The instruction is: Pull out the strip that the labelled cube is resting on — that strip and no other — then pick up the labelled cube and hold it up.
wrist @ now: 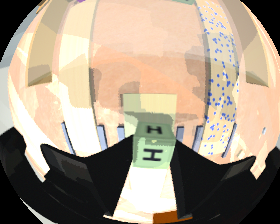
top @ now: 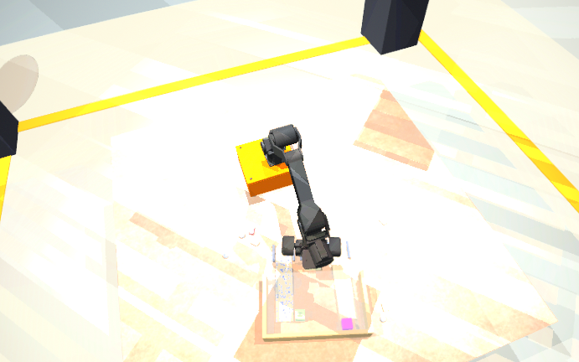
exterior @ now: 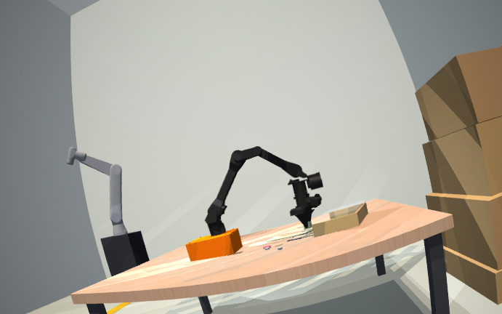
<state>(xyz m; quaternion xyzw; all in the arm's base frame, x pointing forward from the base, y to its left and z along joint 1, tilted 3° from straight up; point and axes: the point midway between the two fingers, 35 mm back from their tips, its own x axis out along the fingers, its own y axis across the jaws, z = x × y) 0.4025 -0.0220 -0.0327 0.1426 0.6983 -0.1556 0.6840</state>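
My gripper [exterior: 307,226] [wrist: 152,140] is shut on a pale green cube marked H [wrist: 152,154], with a finger on each side. The cube is low, over a pale middle strip [wrist: 148,103]; I cannot tell whether it touches the strip. A blue-speckled strip [top: 283,287] [wrist: 221,75] and a plain cream strip [top: 345,299] [wrist: 77,60] lie to either side. A second green cube [top: 299,314] [wrist: 183,1] is at the far end, beside the speckled strip. A magenta cube [top: 347,323] is at the far end of the cream strip.
A low tan wall [top: 317,335] [exterior: 336,226] surrounds the far part of the strips. Thin blue upright guides [top: 348,250] [wrist: 67,137] flank their near ends. Small bits [top: 251,231] [exterior: 266,247] lie on the table near the orange base [top: 269,182] [exterior: 213,248].
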